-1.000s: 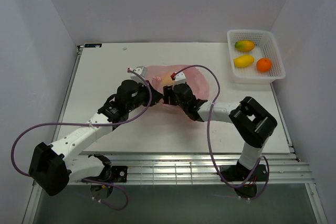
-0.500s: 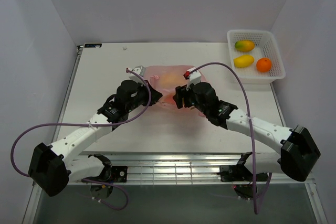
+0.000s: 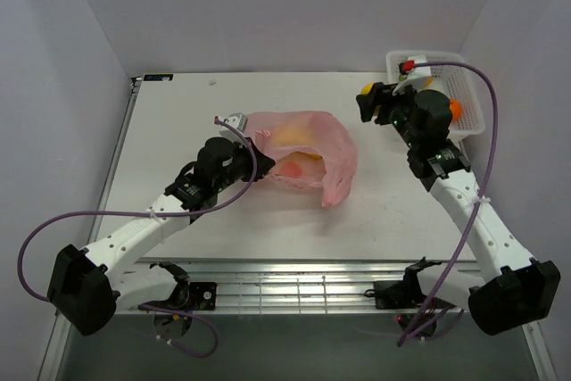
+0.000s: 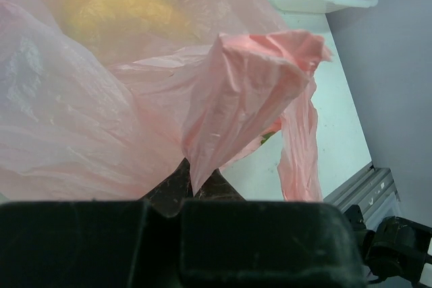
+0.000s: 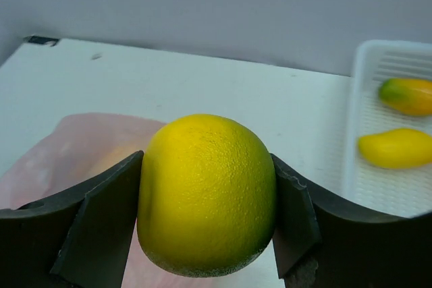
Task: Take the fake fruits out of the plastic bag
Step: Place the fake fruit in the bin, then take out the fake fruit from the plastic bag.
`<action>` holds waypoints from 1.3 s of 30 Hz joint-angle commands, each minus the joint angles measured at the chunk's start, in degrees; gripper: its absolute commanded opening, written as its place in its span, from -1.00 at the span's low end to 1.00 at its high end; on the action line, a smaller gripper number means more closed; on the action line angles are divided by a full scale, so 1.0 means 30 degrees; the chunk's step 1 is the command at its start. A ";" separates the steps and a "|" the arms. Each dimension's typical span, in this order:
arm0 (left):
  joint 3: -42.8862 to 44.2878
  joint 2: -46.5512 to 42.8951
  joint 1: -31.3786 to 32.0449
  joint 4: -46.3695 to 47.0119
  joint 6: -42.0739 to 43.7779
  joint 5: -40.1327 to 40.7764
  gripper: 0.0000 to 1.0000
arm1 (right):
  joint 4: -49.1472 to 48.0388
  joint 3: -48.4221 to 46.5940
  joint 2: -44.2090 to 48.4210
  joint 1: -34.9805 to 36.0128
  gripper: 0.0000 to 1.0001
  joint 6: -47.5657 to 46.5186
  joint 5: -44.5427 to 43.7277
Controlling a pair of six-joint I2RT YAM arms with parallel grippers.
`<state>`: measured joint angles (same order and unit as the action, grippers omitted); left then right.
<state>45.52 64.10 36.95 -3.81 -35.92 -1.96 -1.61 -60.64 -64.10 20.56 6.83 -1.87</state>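
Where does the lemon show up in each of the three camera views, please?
Top view: the lemon is upper right, held in the right gripper, just left of the white basket.
Left wrist: not in view.
Right wrist: centre of the picture, between the fingers.
Shared landmark: the white basket, seen in all three views.

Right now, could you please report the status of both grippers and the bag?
Left gripper shut on plastic bag edge. Right gripper shut on lemon, short of white basket. More fruits inside bag. Nothing blocking.
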 commanded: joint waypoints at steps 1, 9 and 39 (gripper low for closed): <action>-0.0113 -0.0769 0.0105 0.0363 0.0518 -0.0168 -1.00 | -0.0314 -0.1898 -0.2300 -0.2948 -0.82 -0.1193 -0.0551; -0.0026 -0.1004 0.0135 0.0539 0.1134 -0.0167 -1.00 | 0.0505 -0.7407 -1.0497 -0.8901 -0.63 -0.0958 -0.0663; -0.0348 -0.1091 0.0340 0.0656 0.0431 0.0095 -1.00 | 0.2145 0.0201 -0.3449 0.3954 0.80 0.0623 0.9538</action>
<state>45.15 62.15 37.45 -2.48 -34.06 -1.91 4.38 -62.70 -73.89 29.71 6.09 28.75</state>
